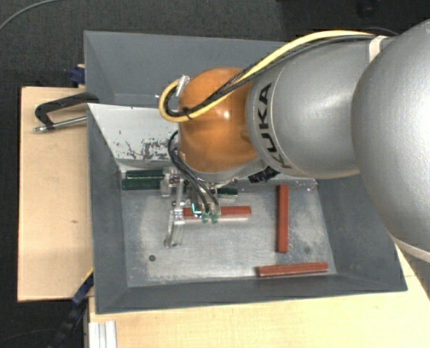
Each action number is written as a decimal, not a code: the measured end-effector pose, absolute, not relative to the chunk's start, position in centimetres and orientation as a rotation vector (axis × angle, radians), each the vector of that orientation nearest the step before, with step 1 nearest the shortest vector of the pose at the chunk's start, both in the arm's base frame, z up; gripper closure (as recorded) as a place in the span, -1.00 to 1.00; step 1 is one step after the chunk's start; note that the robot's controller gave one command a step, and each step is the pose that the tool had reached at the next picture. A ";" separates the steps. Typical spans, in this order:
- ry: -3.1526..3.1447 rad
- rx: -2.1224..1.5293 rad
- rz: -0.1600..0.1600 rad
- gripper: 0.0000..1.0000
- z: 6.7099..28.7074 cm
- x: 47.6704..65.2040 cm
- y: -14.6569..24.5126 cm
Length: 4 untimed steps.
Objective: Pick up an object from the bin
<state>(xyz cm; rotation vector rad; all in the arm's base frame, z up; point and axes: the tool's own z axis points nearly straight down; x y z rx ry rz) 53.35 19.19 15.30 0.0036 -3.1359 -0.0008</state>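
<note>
Red stick (235, 211) on the bin (229, 252) floor, just right of the end effector (193, 216), grip state indiscernible.

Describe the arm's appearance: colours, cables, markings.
The arm is a bulky, rounded silver-grey casing with dark KUKA lettering. An orange dome covers the wrist, with yellow and black cables looping over it. Below sits a small bare-metal claw.

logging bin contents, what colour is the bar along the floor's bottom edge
Reddish brown: the bar shows it plainly in the camera view.
</note>
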 end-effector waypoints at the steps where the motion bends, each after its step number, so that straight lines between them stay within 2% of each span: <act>1: -3.136 0.004 0.005 -1.00 6.6 56.8 14.1; 2: -3.141 0.069 0.005 -1.00 7.1 56.9 6.4; 3: -3.141 0.078 -0.003 1.00 7.1 56.9 7.0; 4: -3.153 0.142 -0.003 1.00 20.4 56.6 8.0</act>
